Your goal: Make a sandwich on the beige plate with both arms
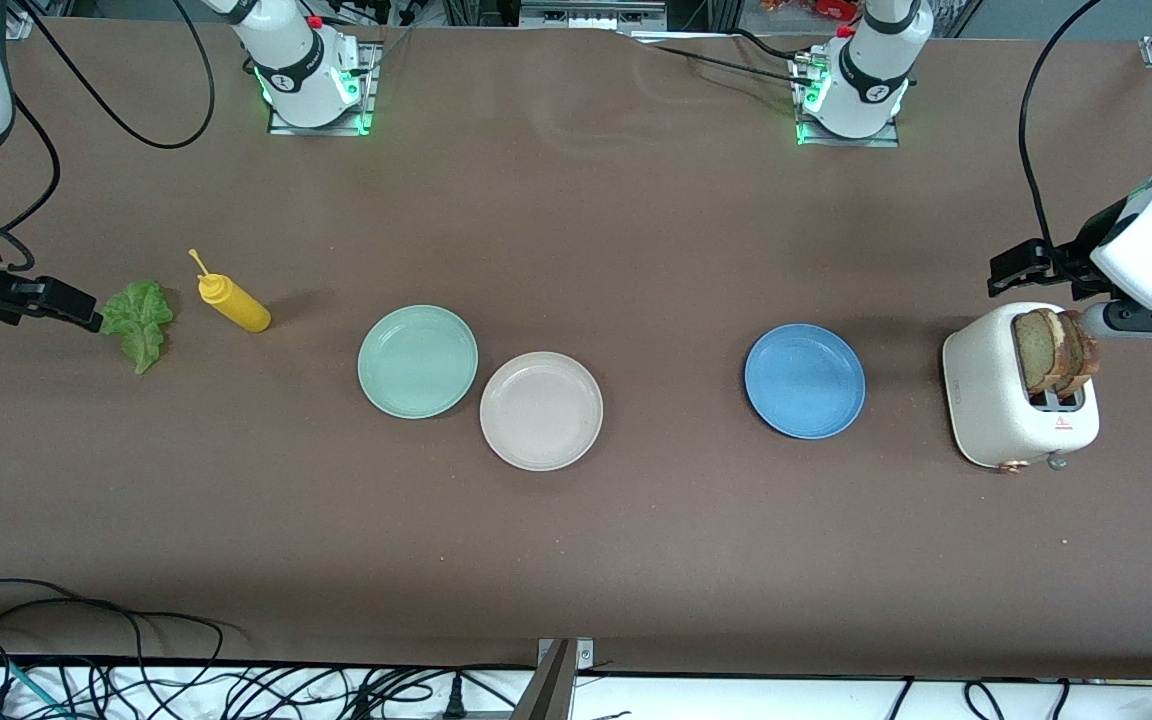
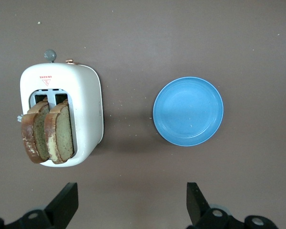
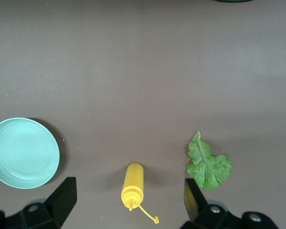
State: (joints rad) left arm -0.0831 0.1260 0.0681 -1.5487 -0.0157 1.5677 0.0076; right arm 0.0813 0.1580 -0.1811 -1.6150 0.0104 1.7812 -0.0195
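I see nothing grasped yet. Both grippers, left gripper (image 2: 128, 207) and right gripper (image 3: 128, 207), hang with fingers spread. Beige plate (image 1: 541, 410) empty; bread slices (image 1: 1056, 350), plate's three o'clock, need lifting next.

You see only part of each hand. In the left wrist view, the left hand (image 2: 131, 205) is cut by the lower edge, so just its two finger (image 2: 64, 202) stubs show. The right hand (image 3: 128, 205) is cropped the same way in the right wrist view, and there the mint green plate (image 3: 24, 152) is clipped at 9 o'clock. The bread slices (image 1: 1054, 350) hide their lower halves inside the toaster (image 1: 996, 410). The small red marking on the toaster is too small to read.
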